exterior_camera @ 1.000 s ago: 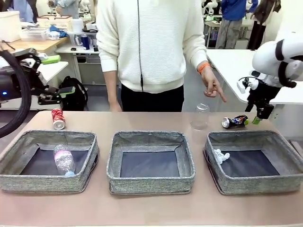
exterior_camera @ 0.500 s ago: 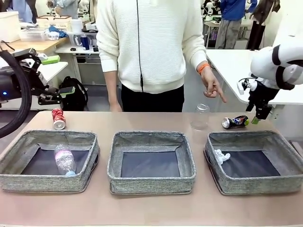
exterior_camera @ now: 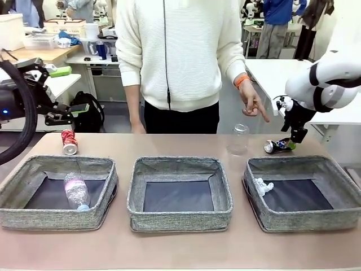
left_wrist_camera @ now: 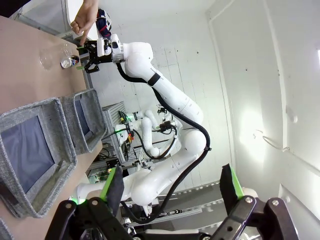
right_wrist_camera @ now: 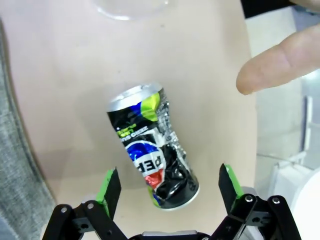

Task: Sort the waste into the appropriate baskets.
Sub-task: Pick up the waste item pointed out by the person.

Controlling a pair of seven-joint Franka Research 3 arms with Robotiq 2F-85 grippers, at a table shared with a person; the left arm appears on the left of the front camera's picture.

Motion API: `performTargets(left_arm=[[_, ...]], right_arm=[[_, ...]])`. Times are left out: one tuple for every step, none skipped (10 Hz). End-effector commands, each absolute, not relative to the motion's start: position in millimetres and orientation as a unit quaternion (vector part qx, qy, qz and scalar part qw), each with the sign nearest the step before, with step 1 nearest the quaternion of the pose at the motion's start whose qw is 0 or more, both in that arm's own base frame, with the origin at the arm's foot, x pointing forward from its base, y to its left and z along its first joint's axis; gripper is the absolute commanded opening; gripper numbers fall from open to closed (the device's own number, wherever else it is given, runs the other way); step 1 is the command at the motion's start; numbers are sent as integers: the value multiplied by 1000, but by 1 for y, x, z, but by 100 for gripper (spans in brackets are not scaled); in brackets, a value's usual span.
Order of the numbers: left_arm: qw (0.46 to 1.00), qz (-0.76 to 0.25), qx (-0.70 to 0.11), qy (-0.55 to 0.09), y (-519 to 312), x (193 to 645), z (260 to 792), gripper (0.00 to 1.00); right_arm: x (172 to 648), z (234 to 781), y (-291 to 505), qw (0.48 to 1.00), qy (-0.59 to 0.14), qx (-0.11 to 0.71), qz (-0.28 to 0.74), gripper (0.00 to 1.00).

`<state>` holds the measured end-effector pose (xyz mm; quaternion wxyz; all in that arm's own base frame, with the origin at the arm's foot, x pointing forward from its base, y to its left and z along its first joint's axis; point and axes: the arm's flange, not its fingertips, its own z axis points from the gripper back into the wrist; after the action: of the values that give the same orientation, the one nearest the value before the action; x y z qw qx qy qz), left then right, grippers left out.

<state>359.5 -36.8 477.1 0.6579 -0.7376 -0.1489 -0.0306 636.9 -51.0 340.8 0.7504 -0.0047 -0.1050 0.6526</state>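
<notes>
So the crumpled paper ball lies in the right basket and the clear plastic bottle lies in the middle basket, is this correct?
Not quite. The clear plastic bottle lies in the left basket, not in the middle basket, as the front view shows. The crumpled paper ball does lie in the right basket.

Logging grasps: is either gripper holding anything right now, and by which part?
Nothing is held. The right gripper hangs open over the dark crushed can; left gripper open too.

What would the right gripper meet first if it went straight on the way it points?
The dark can, lying on the table dead ahead of the open right gripper; the gap is hard to judge.
</notes>
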Motion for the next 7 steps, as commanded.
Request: performTargets(left_arm=[[651, -22, -744, -148, -40, 355, 479, 100], [651, -22, -744, -148, -40, 355, 479, 100], [651, -22, -744, -148, -40, 355, 479, 100], [651, -22, -744, -148, -40, 355, 479, 100], [651, -22, -744, -148, -40, 355, 479, 100], [651, -22, -744, -148, -40, 355, 479, 100], [651, -22, -744, -148, -40, 355, 479, 100]], right_arm=[[647, 337, -57, 756, -103, -1, 647, 100], [651, 331, -56, 755, -92, 10, 649, 100], [653, 327, -55, 754, -89, 19, 650, 100], [655, 322, -55, 757, -82, 23, 648, 100], [657, 318, -54, 757, -78, 29, 648, 100], [658, 316, -54, 756, -77, 34, 649, 100], [657, 315, -54, 758, -73, 37, 648, 100]])
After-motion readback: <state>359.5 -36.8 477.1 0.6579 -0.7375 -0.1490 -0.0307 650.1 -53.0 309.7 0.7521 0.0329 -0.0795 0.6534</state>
